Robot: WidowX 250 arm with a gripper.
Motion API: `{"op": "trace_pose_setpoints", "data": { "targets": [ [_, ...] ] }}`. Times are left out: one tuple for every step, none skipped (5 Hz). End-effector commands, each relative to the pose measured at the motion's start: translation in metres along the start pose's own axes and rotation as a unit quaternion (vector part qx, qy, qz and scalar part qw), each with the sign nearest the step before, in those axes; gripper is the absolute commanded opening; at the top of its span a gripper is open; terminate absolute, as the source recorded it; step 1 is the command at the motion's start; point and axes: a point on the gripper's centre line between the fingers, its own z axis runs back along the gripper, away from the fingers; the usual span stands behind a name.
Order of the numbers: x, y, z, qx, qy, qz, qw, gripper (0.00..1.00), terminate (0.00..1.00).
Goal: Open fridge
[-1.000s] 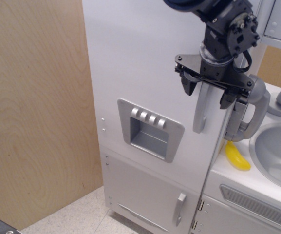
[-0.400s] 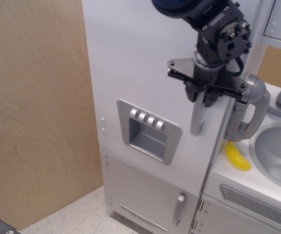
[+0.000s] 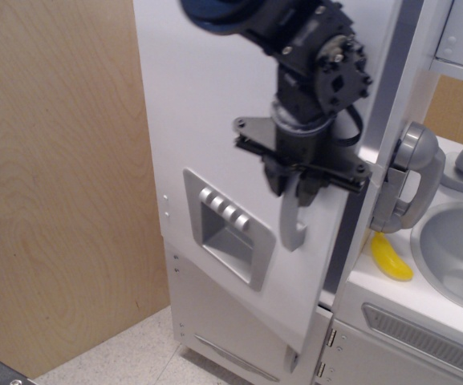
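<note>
The fridge door is a tall white panel with a grey recessed dispenser panel carrying several knobs. Its curved silver handle hangs down near the door's right edge. My black gripper is shut on the upper part of that handle, fingers either side of it. The door stands swung partly open toward me, with a dark gap along its right edge against the cabinet frame.
A grey faucet and a round grey sink sit on the white counter to the right. A yellow banana lies beside the sink. A grey vent is below. A wooden wall stands left. The short lower door is below.
My gripper closed on the silver handle and pulled left and toward me. The fridge door swung out, opening a gap along its right edge.
</note>
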Motion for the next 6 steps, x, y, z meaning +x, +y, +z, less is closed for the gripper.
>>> {"op": "trace_pose_setpoints", "data": {
  "targets": [
    [-0.029,-0.027,0.039,-0.039,0.022,-0.036,0.9984,1.0,0.0],
    [-0.049,-0.053,0.044,-0.059,0.047,-0.07,0.9947,1.0,0.0],
    [-0.043,-0.082,0.041,-0.067,0.054,-0.107,0.9905,1.0,0.0],
    [-0.014,-0.108,0.031,-0.076,0.074,-0.126,0.9863,1.0,0.0],
    [0.01,-0.122,0.02,-0.079,0.083,-0.156,0.9811,1.0,0.0],
    [0.026,-0.128,0.014,-0.085,0.085,-0.166,0.9787,1.0,0.0]
  ]
}}
